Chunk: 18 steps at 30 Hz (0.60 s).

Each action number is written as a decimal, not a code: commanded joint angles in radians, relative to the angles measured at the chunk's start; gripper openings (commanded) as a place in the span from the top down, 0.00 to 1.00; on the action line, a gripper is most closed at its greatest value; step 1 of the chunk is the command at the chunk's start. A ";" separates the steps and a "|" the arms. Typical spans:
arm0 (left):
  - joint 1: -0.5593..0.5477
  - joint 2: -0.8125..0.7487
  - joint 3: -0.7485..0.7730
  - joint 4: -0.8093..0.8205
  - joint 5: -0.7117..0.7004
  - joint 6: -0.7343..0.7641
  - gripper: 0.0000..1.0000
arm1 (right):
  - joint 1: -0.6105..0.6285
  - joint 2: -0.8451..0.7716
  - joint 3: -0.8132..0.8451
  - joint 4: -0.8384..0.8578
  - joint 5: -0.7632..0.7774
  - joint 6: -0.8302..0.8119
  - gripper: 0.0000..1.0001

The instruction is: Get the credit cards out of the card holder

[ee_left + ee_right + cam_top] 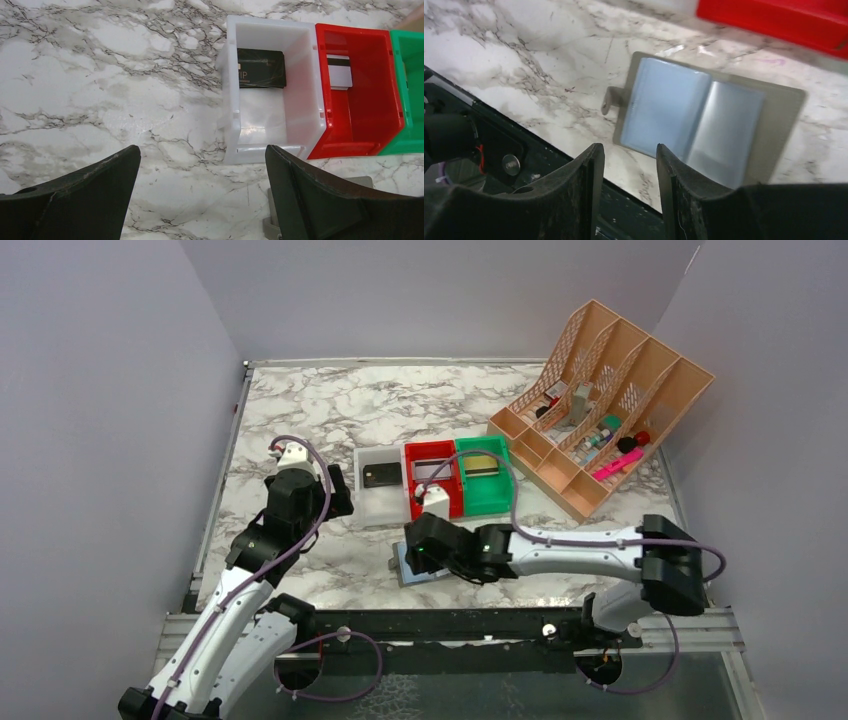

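Right jaws hang narrowly parted and empty just above the opened grey bifold card holder (704,125); left jaws gape wide and empty, a black plastic card (261,67) in the white plastic bin (229,90) ahead of them. Nudged, the flat holder could skid on the smooth marbled counter (100,75) and off the edge just under the right jaws.

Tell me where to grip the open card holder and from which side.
Probably the small strap tab jutting from the pale blue end of the card holder. The holder lies open and flat on the table, so its panels give no edge to pinch, while the tab sticks out free. Come down from above with the right gripper, jaws astride the tab.
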 commanded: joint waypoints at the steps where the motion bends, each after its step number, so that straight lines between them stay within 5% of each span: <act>1: 0.006 -0.008 -0.010 0.029 0.031 0.014 0.01 | 0.056 0.196 0.119 -0.131 0.113 0.110 0.51; 12: 0.006 -0.001 -0.010 0.029 0.045 0.018 0.01 | 0.061 0.332 0.170 -0.126 0.125 0.104 0.40; 15: 0.005 0.001 -0.010 0.029 0.046 0.018 0.01 | 0.063 0.350 0.174 -0.102 0.087 0.083 0.24; 18: 0.006 0.002 -0.010 0.028 0.048 0.018 0.01 | 0.062 0.358 0.174 -0.084 0.087 0.081 0.22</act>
